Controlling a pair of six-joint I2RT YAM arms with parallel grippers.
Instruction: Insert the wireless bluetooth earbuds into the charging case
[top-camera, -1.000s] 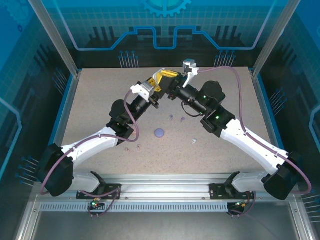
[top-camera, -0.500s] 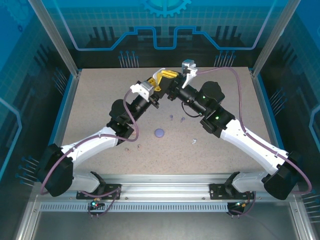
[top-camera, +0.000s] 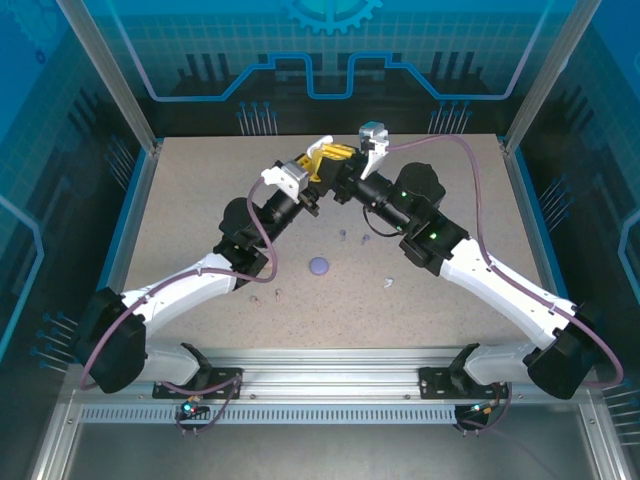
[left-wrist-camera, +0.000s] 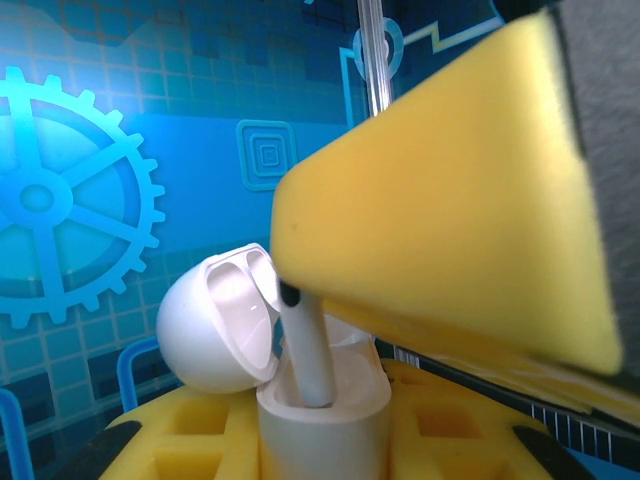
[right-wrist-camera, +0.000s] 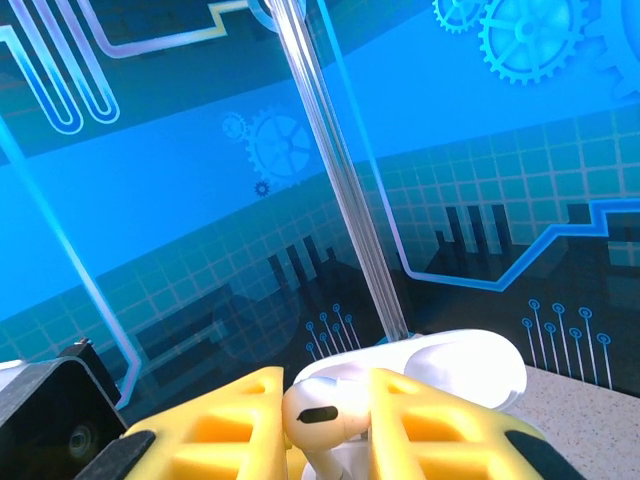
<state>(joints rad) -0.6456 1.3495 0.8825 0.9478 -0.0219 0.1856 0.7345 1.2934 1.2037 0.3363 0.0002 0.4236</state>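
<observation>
The two arms meet over the far middle of the desk (top-camera: 200, 200). The left gripper (left-wrist-camera: 322, 445) is clamped on a white charging case (left-wrist-camera: 325, 418), held upright with its lid (left-wrist-camera: 215, 320) swung open. The right gripper (right-wrist-camera: 322, 425) pinches a white earbud (right-wrist-camera: 318, 408) between its yellow pads. The earbud's stem stands in a well of the case, seemingly not fully seated. A round purple object (top-camera: 319, 266) and tiny loose earbuds (top-camera: 388, 283) lie on the desk nearer the arm bases.

A speckled beige tabletop (top-camera: 180, 220) sits inside blue wall panels (top-camera: 60, 150) printed with gears, and 2 metal posts (top-camera: 105, 70) slant up at the back corners.
</observation>
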